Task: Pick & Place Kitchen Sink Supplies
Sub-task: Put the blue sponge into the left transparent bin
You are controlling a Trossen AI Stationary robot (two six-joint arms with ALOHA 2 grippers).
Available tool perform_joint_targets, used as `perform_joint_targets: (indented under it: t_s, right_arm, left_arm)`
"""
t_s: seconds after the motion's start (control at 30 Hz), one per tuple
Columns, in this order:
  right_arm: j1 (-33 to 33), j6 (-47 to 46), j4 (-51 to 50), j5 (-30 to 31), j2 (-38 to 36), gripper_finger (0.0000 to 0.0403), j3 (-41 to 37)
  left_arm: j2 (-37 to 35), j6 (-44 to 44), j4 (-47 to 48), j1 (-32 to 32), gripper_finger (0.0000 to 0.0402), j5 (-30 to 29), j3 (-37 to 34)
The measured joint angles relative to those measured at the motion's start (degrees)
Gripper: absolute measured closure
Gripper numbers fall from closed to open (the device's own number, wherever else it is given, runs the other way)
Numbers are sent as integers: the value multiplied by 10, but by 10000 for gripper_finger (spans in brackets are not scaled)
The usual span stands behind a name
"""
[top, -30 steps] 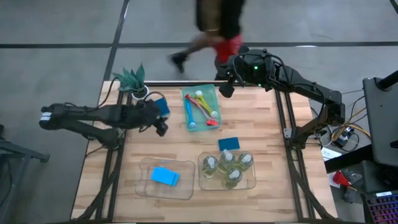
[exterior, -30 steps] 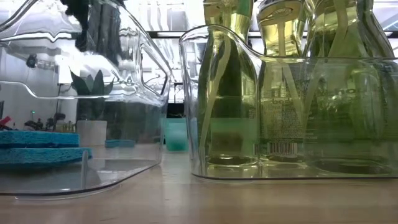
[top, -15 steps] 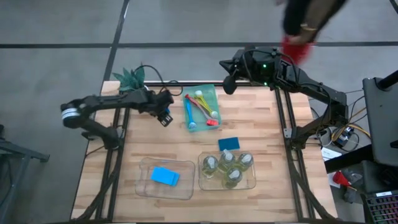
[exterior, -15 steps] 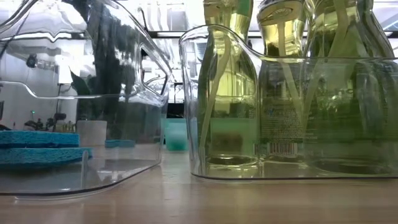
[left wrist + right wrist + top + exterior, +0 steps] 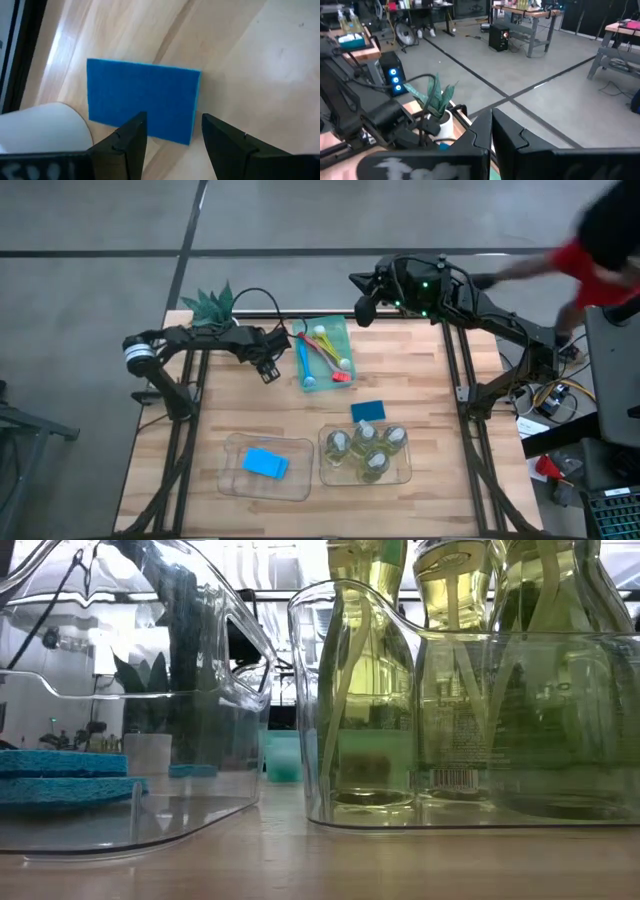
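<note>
one wooden surface [image 5: 420, 380]. two clear bins [image 5: 266, 485]: one holds four bottles [image 5: 366, 447], labels unreadable, the other two sponges [image 5: 265, 463]. a third sponge [image 5: 368, 411] lies loose. a fourth [image 5: 143, 101] lies under the left end effector [image 5: 171, 131], fingers apart. right end effector [image 5: 492, 131], fingers together, at the far edge.

No text can be read — one bottle [image 5: 455, 690] carries a label with a barcode and small print, too fine to make out.

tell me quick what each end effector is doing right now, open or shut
Left end effector: open, empty, over a blue sponge on the table.
Right end effector: shut, holding nothing, at the table's far edge.
</note>
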State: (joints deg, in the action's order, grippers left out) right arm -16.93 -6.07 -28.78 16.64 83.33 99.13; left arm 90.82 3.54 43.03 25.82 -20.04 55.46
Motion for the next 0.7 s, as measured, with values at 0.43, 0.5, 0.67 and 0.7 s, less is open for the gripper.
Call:
perform_joint_targets:
  t_s: [0.43,0.5,0.67,0.7]
  right_arm:
    - [0,-30,12,0,0,394,0]
    - [0,-30,12,0,0,394,0]
    - [0,-41,12,0,0,394,0]
    - [0,-41,12,0,0,394,0]
  left_arm:
    - [46,-51,-32,5,218,-8,-4]
    - [57,-51,-35,6,218,-1,-4]
    - [80,-62,-35,9,232,9,-1]
    - [84,-64,-35,9,239,12,-1]
